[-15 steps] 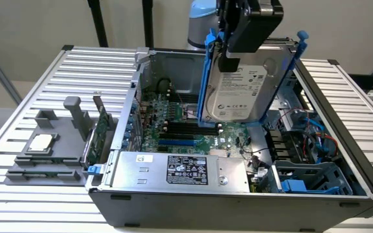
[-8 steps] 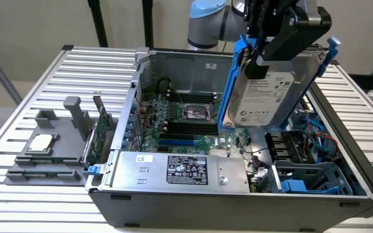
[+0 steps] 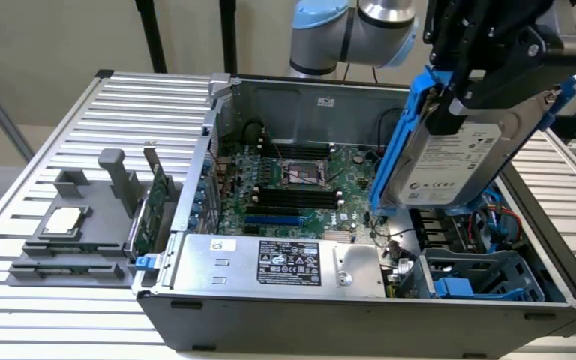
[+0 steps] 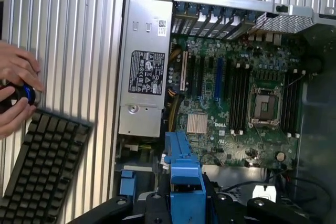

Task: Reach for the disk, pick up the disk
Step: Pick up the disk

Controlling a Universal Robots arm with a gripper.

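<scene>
The disk (image 3: 446, 154) has its upper end hidden behind the hand (image 3: 498, 79), whose top is cropped.

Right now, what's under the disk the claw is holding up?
The disk hangs in the claw above the open computer case. Under it are a blue drive cage and cables. What lies right behind the disk is covered.
</scene>
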